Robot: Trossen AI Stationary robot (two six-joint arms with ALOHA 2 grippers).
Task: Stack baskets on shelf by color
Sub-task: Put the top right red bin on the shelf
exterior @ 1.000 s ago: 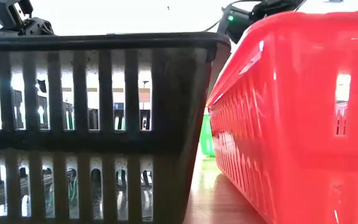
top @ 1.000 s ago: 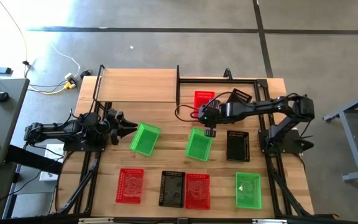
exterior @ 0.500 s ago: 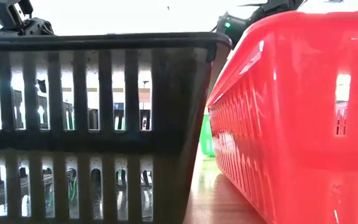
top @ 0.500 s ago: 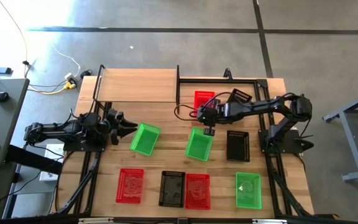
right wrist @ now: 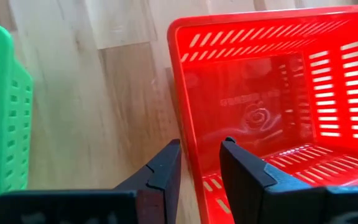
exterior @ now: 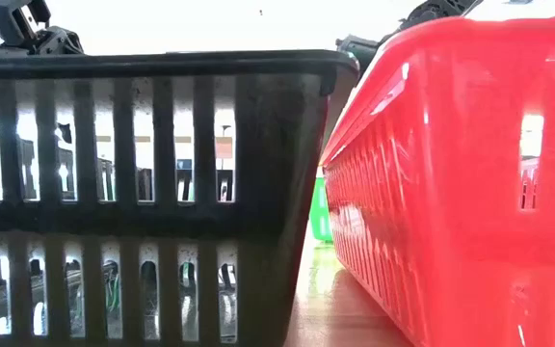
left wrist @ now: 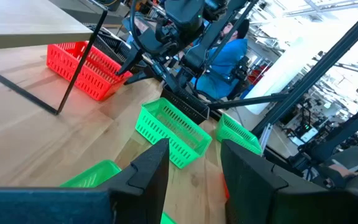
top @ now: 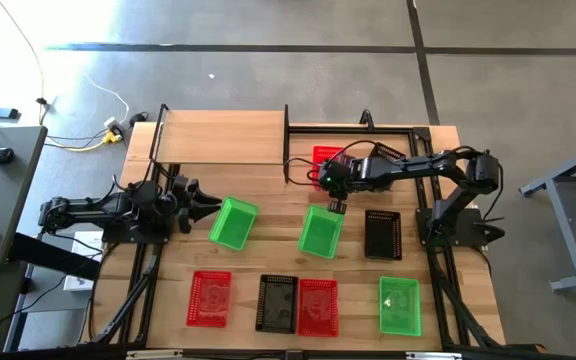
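Note:
My right gripper (right wrist: 201, 144) is open and points steeply down over a red basket (top: 325, 158) at the table's far middle. One finger stands inside the rim of the basket's near wall (right wrist: 185, 118) and one outside it, with no touch showing. A green basket (top: 320, 231) lies just nearer. My left gripper (left wrist: 196, 146) waits open at the left, level, beside another green basket (top: 233, 223). The shelf (top: 223, 136), a raised light-wood plank on black posts, stands at the far left with nothing on it.
One black basket (top: 383, 234) lies right of the middle green one. Another black basket (top: 387, 154) sits tilted behind my right arm. Along the near edge lie a red (top: 209, 298), a black (top: 277, 303), a red (top: 318, 307) and a green basket (top: 399, 305).
My right gripper has gone a little toward the table's far edge and down, toward the red basket. It has stayed open. No basket has moved.

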